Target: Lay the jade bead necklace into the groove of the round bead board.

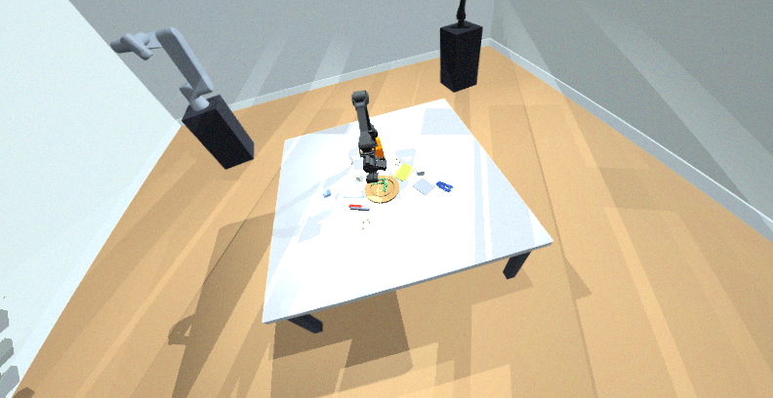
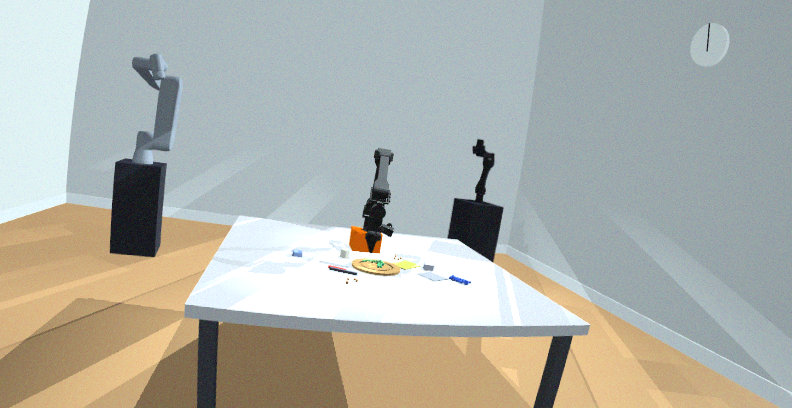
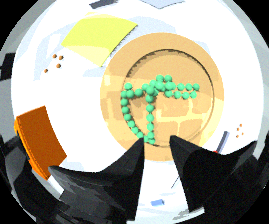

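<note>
1. A plain room like a robotics lab is surrounding a white desk (image 1: 411, 255) (image 2: 387, 308) with dark legs.
2. A dark robot arm (image 1: 362, 119) (image 2: 381, 175) is standing at the desk.
3. Behind it, a gray arm (image 1: 183, 59) (image 2: 167, 111) and a black arm (image 1: 462, 0) (image 2: 484, 175) are standing on separate black pedestals.
4. Pale gray walls are enclosing a wood-look floor; a round clock (image 2: 709, 45) is hanging on one wall.
</note>
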Robot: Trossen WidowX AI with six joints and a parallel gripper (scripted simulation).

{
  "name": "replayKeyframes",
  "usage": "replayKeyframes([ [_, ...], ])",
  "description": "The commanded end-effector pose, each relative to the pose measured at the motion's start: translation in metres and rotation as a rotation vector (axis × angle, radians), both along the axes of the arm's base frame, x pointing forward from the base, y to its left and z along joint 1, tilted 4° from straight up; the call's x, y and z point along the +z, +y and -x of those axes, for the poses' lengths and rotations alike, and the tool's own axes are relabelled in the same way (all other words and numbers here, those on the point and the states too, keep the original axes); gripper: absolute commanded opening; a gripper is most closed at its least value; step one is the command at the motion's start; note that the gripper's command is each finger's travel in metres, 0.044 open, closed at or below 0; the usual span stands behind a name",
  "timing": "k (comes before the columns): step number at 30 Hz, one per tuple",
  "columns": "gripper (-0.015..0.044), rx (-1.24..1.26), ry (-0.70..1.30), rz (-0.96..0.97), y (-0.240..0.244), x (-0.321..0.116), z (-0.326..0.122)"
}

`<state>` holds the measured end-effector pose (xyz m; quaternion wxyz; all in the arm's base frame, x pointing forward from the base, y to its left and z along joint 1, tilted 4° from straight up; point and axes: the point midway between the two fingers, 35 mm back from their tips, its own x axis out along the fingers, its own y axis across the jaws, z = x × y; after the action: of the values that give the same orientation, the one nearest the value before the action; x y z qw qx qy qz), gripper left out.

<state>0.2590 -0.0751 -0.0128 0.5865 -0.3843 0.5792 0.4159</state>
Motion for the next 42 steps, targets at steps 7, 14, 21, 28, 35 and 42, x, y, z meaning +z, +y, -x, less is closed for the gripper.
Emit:
replayKeyframes([
  [7,0.0120,0.007,-0.010,0.003,0.000,-0.009,-0.001],
  [14,0.0120,0.009,-0.006,0.003,0.000,-0.016,0.000],
  [21,0.0120,0.011,0.000,0.002,0.001,-0.027,0.002],
  [28,0.0120,0.013,0.007,0.002,0.001,-0.039,0.004],
  [35,0.0120,0.014,0.009,0.002,0.002,-0.041,0.005],
  [42,0.0120,0.014,0.009,0.002,0.002,-0.041,0.005],
])
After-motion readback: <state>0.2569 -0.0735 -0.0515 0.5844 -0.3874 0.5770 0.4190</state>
